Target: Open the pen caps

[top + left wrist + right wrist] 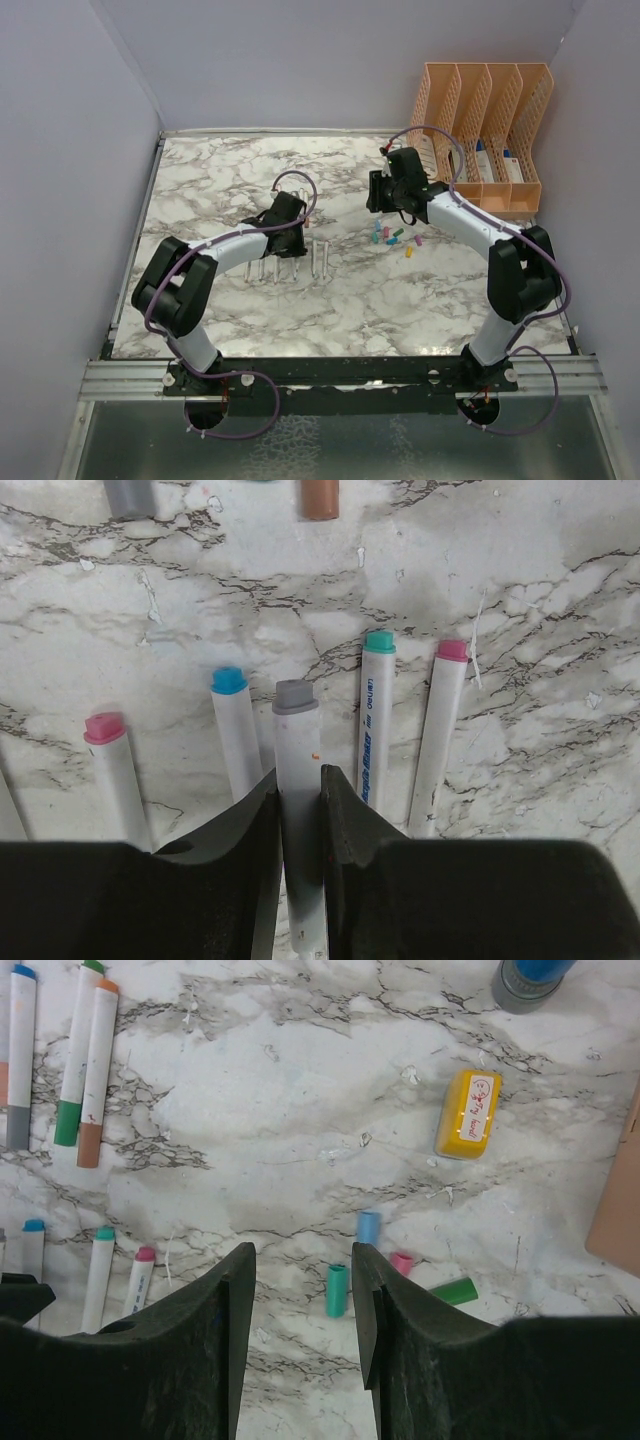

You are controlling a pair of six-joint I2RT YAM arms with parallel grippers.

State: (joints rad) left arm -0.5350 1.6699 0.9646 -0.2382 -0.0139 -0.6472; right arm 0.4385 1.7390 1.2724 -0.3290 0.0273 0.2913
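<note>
My left gripper [299, 775] is shut on a thin white-grey pen [297, 750] with a grey end, held above the marble table [560, 780]. Under it lie several white pens with coloured ends: pink [104, 727], blue [229, 680], teal [379, 641] and pink [452, 650]. In the top view the left gripper [285, 228] is over this pen row [320, 260]. My right gripper [303, 1255] is open and empty, hovering over loose pen caps: teal [337, 1290], blue [369, 1227], pink [402, 1263] and green [455, 1291]. The right gripper [385, 192] is left of the cap cluster [395, 237].
A stubby yellow item [468, 1113] and a stubby blue-topped item [530, 980] stand beyond the caps. More pens [80, 1060] lie at the far left of the right wrist view. An orange file rack [485, 120] stands at the back right. Walls enclose the table.
</note>
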